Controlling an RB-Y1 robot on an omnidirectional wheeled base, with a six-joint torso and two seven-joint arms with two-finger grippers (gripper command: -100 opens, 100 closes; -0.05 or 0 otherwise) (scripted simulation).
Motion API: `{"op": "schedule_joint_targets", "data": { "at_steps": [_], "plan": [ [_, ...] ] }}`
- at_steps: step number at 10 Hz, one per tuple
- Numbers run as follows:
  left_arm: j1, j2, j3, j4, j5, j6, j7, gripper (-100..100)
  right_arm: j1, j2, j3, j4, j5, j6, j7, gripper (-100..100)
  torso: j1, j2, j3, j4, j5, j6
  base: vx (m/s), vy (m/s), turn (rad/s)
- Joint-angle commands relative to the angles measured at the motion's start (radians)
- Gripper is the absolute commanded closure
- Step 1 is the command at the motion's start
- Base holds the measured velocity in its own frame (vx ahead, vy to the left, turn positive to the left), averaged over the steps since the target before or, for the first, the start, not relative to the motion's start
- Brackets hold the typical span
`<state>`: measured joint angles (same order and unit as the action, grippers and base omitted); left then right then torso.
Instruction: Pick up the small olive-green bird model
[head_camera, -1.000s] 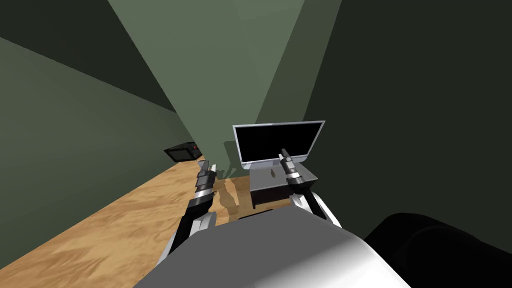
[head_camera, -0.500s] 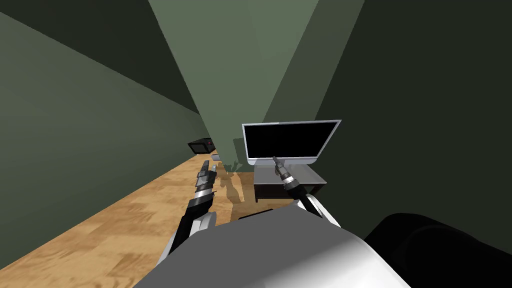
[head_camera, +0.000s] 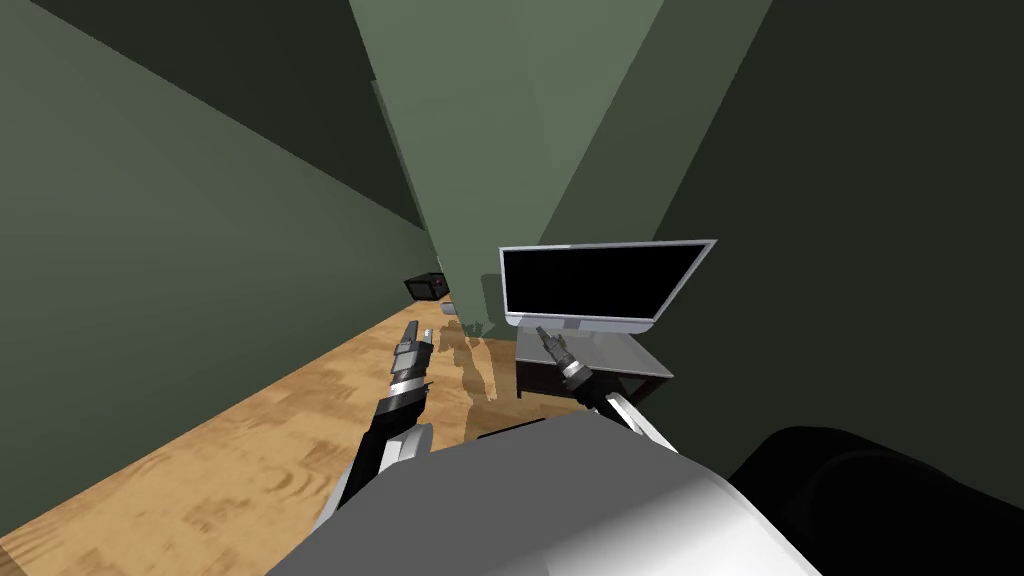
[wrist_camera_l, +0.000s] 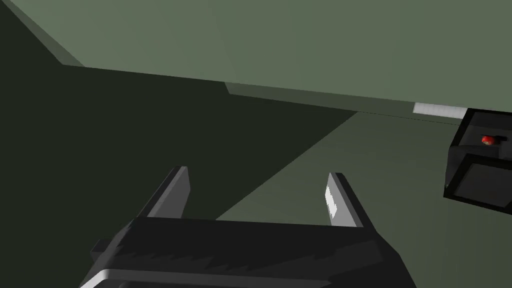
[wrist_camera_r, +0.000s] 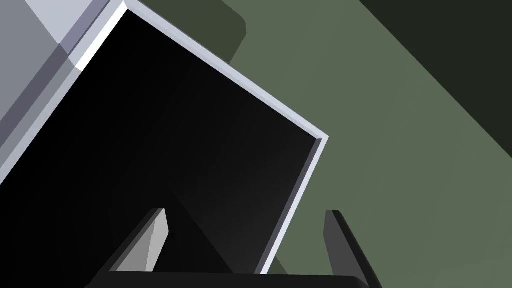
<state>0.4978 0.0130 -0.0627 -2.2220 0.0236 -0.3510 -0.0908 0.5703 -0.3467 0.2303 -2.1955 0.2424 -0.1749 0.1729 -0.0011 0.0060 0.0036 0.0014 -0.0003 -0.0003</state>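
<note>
Holding the right gripper (head_camera: 545, 334) out over the near edge of the low grey stand (head_camera: 630, 355), just below the black screen (head_camera: 600, 282), probably because the stand top is where a small model would sit. Spreading its blades wide with nothing between them, ready to close on something narrow. Failing to make out the olive-green bird model itself: too small, or hidden behind that hand, to place. Parking the left gripper (head_camera: 412, 330) over the wooden floor (head_camera: 240, 450) on the left, likewise gaping and empty, pointing toward the far black box (head_camera: 428, 286), apparently clear of the working arm.
</note>
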Motion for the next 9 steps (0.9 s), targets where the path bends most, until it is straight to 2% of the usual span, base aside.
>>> {"op": "schedule_joint_targets", "data": {
  "at_steps": [1,2,3,5,6,7,8,9],
  "plan": [
    [0.0,0.0,0.0,0.0,0.0,0.0,0.0,0,0.011,-0.042,0.042,0.04,0.05,0.025,0.031,-100,0.0,0.0,0.0,0.0,0.0,0.0,-0.119,0.04,0.36],
    [0.0,0.0,0.0,0.0,0.0,0.0,0.0,0,0.014,-0.07,0.071,0.067,0.081,0.042,0.052,-100,0.001,0.001,0.001,0.0,0.0,0.0,-0.139,0.038,0.424],
    [0.0,0.0,0.0,0.0,0.0,0.0,0.0,0,0.014,-0.07,0.071,0.071,0.091,0.042,0.052,-100,0.001,0.003,0.001,0.0,0.0,0.0,-0.092,0.015,0.206],
    [0.0,0.0,0.0,0.0,0.0,0.0,0.0,0,0.019,-0.127,0.132,0.135,0.16,0.076,0.095,-100,-0.001,-0.001,0.0,0.0,0.0,0.0,-0.079,0.014,0.4],
    [0.0,0.0,0.0,0.0,0.0,0.0,0.0,0,0.019,-0.127,0.132,0.138,0.173,0.076,0.095,-100,-0.001,0.0,0.0,0.0,0.0,0.0,-0.069,0.013,0.192],
    [0.0,0.0,0.0,0.0,0.0,0.0,0.0,0,0.023,-0.156,0.164,0.172,0.216,0.092,0.118,-100,-0.002,-0.001,0.0,0.0,0.0,0.001,-0.054,0.018,0.344],
    [0.0,0.0,0.0,0.0,0.0,0.0,0.0,0,0.023,-0.156,0.164,0.174,0.216,0.092,0.118,-100,-0.002,-0.002,-0.001,0.0,0.0,0.0,-0.04,0.006,0.16],
    [0.0,0.0,0.0,0.0,0.0,0.0,0.0,0,0.027,-0.185,0.196,0.21,0.261,0.108,0.142,-100,-0.003,-0.003,-0.002,0.0,0.0,0.001,-0.045,0.008,0.322]
  ]
}}
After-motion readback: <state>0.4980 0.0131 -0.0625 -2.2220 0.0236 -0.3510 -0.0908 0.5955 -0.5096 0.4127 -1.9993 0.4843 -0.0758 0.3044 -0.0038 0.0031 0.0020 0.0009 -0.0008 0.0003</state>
